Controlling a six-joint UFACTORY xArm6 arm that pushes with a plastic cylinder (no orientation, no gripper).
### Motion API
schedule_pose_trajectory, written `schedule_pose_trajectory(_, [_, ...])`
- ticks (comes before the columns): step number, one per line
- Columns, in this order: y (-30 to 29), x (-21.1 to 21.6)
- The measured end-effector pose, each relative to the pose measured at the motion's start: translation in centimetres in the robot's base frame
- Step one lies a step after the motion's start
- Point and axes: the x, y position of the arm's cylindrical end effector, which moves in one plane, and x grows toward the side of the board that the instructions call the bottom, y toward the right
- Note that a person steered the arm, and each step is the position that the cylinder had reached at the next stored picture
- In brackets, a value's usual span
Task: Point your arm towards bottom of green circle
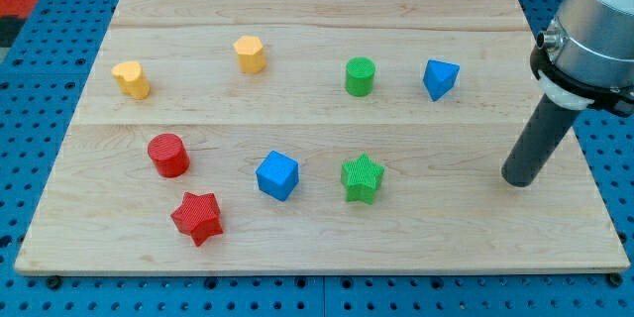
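While my tip [517, 180] rests near the board's right edge, the green circle [360, 76], a short ribbed cylinder, stands upright at upper centre, bare wood below it down to the green star [362, 177].

Robotics lab bench: wooden board [317, 20] on blue perforated mounting plate [30, 109], robot arm [594, 20] overhead.

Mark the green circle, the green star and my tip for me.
green circle [360, 76], camera view, its side wall.
green star [362, 178], camera view, middle of block.
my tip [517, 179], camera view, rod's lower end.
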Motion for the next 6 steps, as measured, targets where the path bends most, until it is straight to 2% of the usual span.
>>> schedule_pose_trajectory(3, [-3.2,-1.0])
schedule_pose_trajectory(5, [-3.2,-1.0])
schedule_pose_trajectory(6, [-4.4,-3.3])
